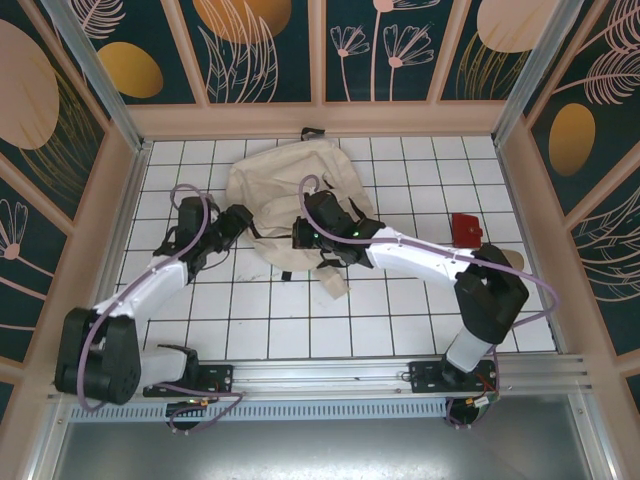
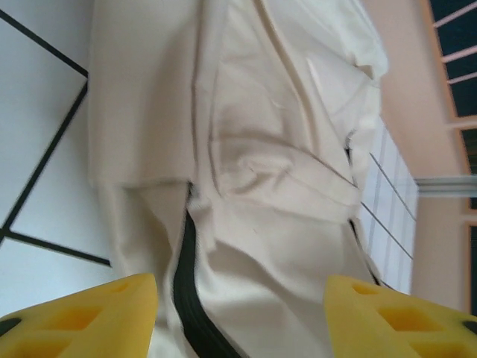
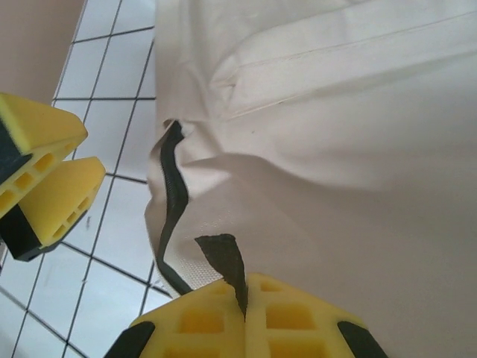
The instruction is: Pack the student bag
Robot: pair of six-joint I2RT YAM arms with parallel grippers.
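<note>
Lying before the parted left gripper (image 2: 240,292), the student bag (image 1: 290,185) has a black tab (image 3: 223,257) clamped by the right gripper (image 3: 244,317).

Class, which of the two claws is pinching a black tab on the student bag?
The right claw, shut on the black tab at the edge of the student bag. The left claw stands open, spread wide over the fabric.

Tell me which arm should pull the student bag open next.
Right, probably. The right claw is shut on a black tab of the student bag, by its zipper, so it can pull at once. The left claw stands open over the fabric, gripping nothing.
</note>
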